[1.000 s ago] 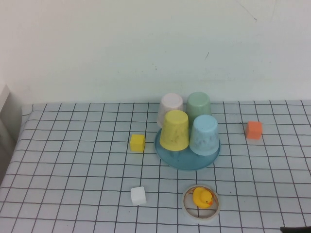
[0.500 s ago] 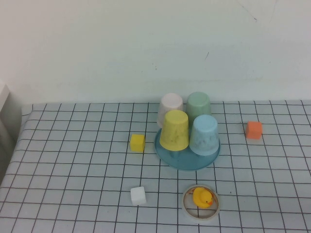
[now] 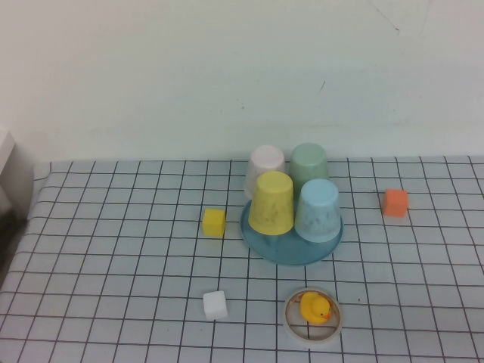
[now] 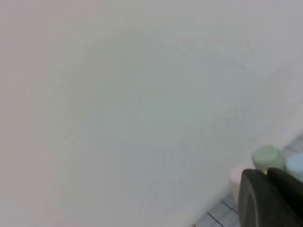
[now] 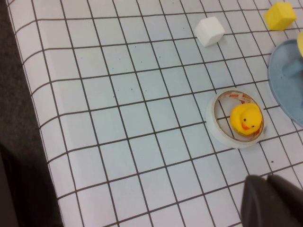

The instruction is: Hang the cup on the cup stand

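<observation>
A plain pale wall stands behind the table [image 3: 113,257], which is covered with a white cloth with a black grid. In the middle is the cup stand [image 3: 292,240], and the cup [image 3: 318,210] sits upside down on the front right part of it, beside the yellow cup [image 3: 271,202]. The green cup [image 3: 310,165] and a pale pink cup [image 3: 265,168] are just behind them on the same stand.

One second ago a small dark tip showed at the lower right corner of the high view; now it is gone, but the right gripper is still over the table. The cup has not moved in that time. I judge that the cup is already hung and the arms have drawn back.

The left gripper [image 4: 271,198] is far from the stand and points toward the wall, with the green cup small behind it. The right gripper [image 5: 272,201] is above the cloth, in front of the stand, near the tape ring [image 5: 236,119] with the toy duck [image 5: 245,117] inside. Both show only dark finger bodies at the edge, so I cannot tell how far they are open; nothing is seen held.
</observation>
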